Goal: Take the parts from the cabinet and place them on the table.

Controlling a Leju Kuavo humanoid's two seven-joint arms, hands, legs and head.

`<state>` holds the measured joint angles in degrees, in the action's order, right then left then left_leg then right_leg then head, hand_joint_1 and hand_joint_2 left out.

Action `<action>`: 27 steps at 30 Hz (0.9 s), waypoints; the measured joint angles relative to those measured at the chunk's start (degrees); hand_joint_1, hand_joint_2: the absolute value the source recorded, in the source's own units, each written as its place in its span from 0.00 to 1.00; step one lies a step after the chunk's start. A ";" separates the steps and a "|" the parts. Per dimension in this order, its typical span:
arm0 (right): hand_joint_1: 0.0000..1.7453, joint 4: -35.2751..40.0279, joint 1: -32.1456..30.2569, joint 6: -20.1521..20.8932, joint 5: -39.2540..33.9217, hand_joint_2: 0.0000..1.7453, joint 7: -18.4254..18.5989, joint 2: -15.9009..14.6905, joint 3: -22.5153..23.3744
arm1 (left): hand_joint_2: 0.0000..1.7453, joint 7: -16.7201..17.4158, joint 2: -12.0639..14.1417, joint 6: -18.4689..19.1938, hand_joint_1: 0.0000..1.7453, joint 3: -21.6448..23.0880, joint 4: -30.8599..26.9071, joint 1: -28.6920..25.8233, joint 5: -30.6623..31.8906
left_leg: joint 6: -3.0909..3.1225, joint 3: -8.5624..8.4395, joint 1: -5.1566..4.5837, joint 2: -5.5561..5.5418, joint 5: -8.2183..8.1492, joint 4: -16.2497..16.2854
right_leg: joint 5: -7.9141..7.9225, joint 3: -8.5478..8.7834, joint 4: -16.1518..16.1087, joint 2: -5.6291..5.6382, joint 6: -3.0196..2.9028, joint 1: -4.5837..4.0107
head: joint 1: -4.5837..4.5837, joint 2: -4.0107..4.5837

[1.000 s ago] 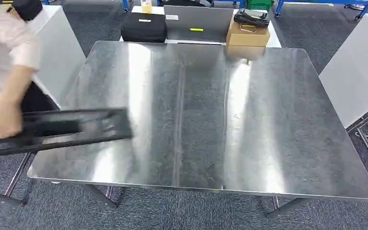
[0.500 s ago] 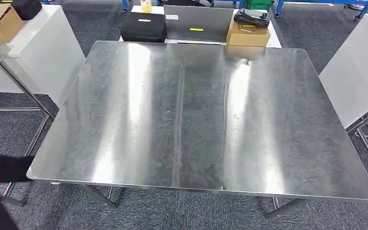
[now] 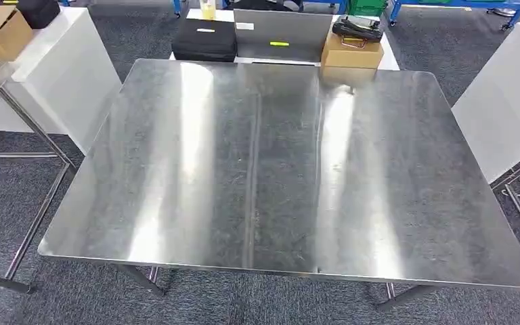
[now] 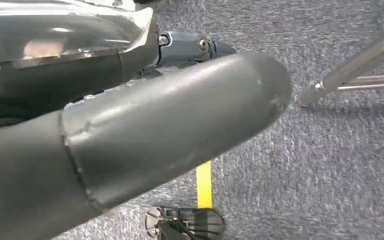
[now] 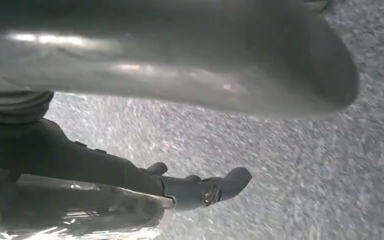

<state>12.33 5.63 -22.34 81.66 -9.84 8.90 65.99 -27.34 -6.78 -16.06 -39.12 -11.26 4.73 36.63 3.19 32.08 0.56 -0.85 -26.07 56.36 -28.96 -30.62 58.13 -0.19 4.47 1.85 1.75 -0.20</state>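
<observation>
— Your hands?
— My left hand (image 4: 145,135) and right hand (image 5: 180,55) hang over carpet, fingers apart, holding nothing.
— The table (image 3: 291,169)?
— Bare shiny steel with streaked glare, ahead of both hands.

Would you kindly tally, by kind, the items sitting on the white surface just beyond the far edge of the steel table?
Black case: 1
Grey panel with a yellow label: 1
Cardboard box: 1
Black device on that box: 1
Yellowish container: 1
Total: 5

Person and black tray gone.
</observation>
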 joint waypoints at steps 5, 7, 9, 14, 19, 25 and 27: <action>0.00 -0.02 0.61 -0.74 -0.57 0.00 -1.00 0.00 -0.04 | 0.00 -0.57 0.00 -0.11 0.00 0.11 0.00 0.03 1.20 | -1.86 -0.20 -0.37 -0.03 -0.01 0.53 | 1.37 0.65 -1.28 0.40 -2.41 -0.76 | 0.04 0.00; 0.00 -0.07 0.78 -0.92 -0.42 0.00 -0.90 0.46 -0.24 | 0.00 -0.54 0.04 -0.20 0.00 0.33 0.00 0.03 1.70 | -2.46 0.93 0.06 0.33 -3.14 3.09 | 1.92 0.32 -1.45 0.31 -3.65 -0.07 | 0.24 0.00; 0.00 -0.13 0.64 -0.90 0.02 0.00 -0.15 0.48 -0.35 | 0.00 -0.54 -0.04 -0.17 0.00 0.79 0.00 0.04 1.86 | -2.92 4.05 0.15 0.41 -8.71 11.24 | 2.32 -0.32 -1.42 0.02 -4.72 -0.52 | 0.31 0.00; 0.00 -0.26 0.56 -0.46 1.03 0.00 1.75 0.44 -1.07 | 0.00 -0.46 -0.15 0.00 0.00 1.07 0.00 0.02 1.86 | -2.39 0.98 0.15 0.44 -6.57 10.40 | 3.34 -1.53 -1.37 -0.06 -5.09 -1.33 | 0.37 0.00; 0.00 -0.33 0.69 -0.44 1.12 0.00 2.01 0.52 -1.16 | 0.00 -0.48 -0.26 0.00 0.00 1.11 -0.02 0.25 1.94 | -0.86 -4.88 -0.68 0.55 -4.09 0.09 | 4.40 -1.90 -1.33 -0.13 -3.58 -1.65 | 0.53 0.00; 0.00 -0.35 0.61 0.24 1.16 0.00 2.69 0.04 -1.68 | 0.00 0.61 -0.59 0.81 0.00 1.73 -0.02 0.40 3.74 | 0.80 -1.81 -0.25 1.21 -0.57 -1.31 | -5.10 -7.39 12.23 0.08 -3.93 -1.34 | 0.00 0.00; 0.00 -0.35 0.60 0.70 1.09 0.00 2.73 -0.07 -1.75 | 0.00 1.27 -0.74 1.01 0.00 2.21 -0.02 0.39 4.24 | 0.57 -0.46 -0.20 1.34 0.42 -1.26 | -5.81 -7.65 16.60 0.09 -2.74 -0.99 | -0.17 0.00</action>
<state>11.98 6.23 -21.64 82.75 -7.10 8.83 64.24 -26.07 -7.52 -15.06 -36.92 -11.28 5.12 40.87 3.76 31.62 0.36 0.49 -25.65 55.09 -34.78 -38.27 74.73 -0.11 1.73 0.86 1.57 -0.20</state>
